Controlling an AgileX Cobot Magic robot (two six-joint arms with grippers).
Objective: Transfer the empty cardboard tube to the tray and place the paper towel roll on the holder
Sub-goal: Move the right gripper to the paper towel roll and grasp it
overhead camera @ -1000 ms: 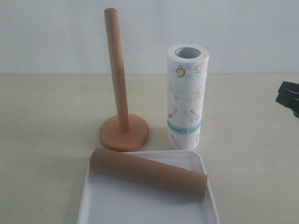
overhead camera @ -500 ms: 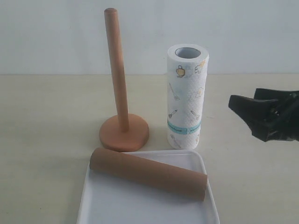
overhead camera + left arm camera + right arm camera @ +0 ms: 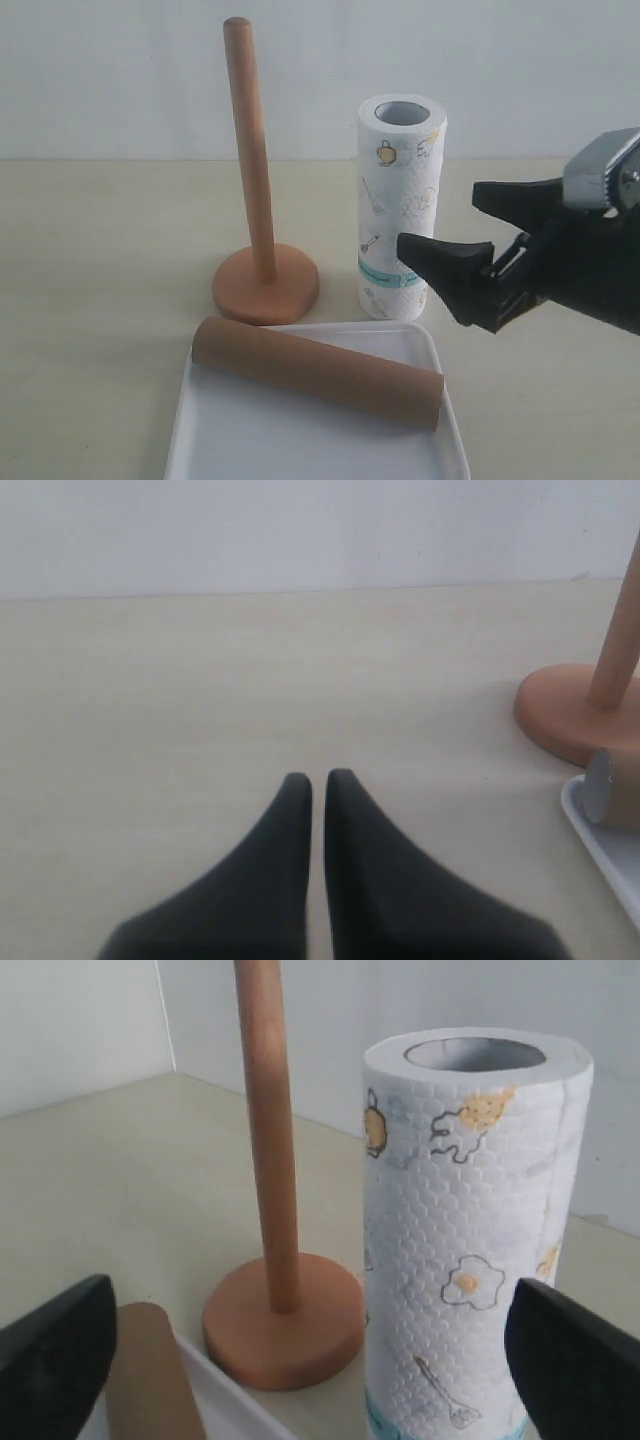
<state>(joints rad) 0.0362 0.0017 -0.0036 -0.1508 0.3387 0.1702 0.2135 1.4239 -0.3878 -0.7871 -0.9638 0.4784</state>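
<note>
The empty cardboard tube (image 3: 318,372) lies slantwise on the white tray (image 3: 300,445) at the front. Behind it stands the wooden holder (image 3: 265,285), its post bare. The paper towel roll (image 3: 400,210) stands upright on the table to the right of the holder. My right gripper (image 3: 438,218) is open just right of the roll, at its lower half, with one finger in front of it; in the right wrist view the roll (image 3: 470,1230) stands ahead between the spread fingers (image 3: 60,1350), untouched. My left gripper (image 3: 318,777) is shut and empty, low over bare table, out of the exterior view.
The left wrist view shows the holder base (image 3: 565,715), the tube end (image 3: 615,790) and the tray rim (image 3: 600,850) off to one side. A pale wall runs behind the table.
My right gripper has come in from the right edge of the exterior view toward the roll, open. Roll, holder, tube and tray have not moved.
</note>
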